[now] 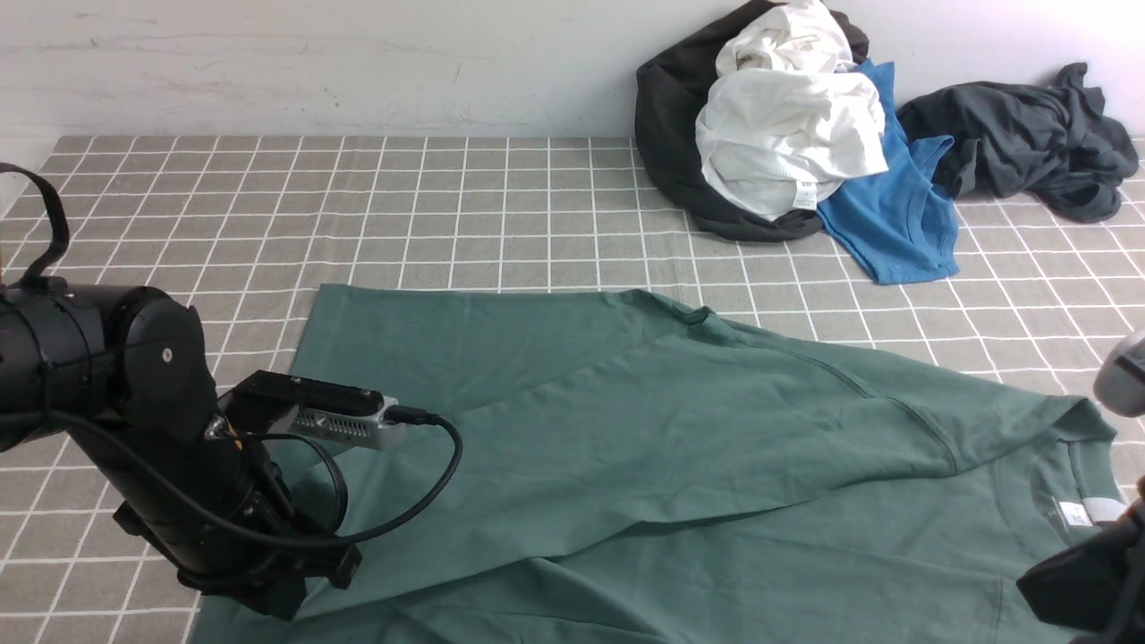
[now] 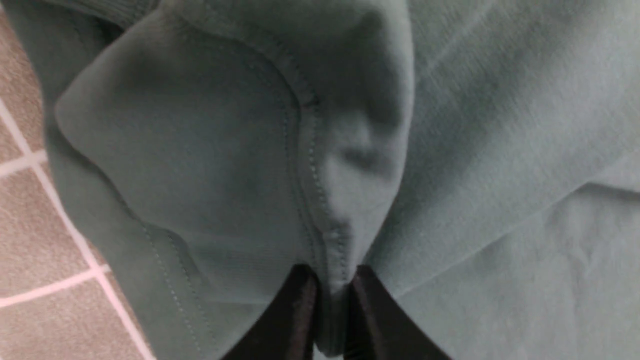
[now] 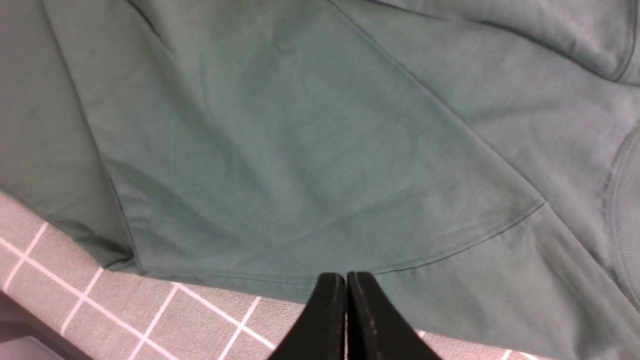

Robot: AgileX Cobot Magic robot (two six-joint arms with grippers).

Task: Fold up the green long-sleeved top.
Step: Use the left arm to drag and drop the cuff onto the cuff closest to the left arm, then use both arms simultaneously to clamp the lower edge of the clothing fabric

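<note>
Status: green long-sleeved top (image 1: 626,429) lies spread over the near half of the desk (image 1: 358,206), hem end at the robot's left, neck label (image 1: 1076,512) at its right. One flap lies diagonally across the body, so this reads as mid-fold.

Left jaws: narrow, with a stitched hem fold (image 2: 320,200) pinched between them, low at the near-left corner. Right jaws: pressed together, nothing in them, hovering over the top's edge near the neck end.

Next move, as a guess: the left jaws let go of the held hem. Folding it over toward the neck would need a lift high enough to clear the cloth, and the right side needs to open and grip first, or the fold will go skewed.
</note>
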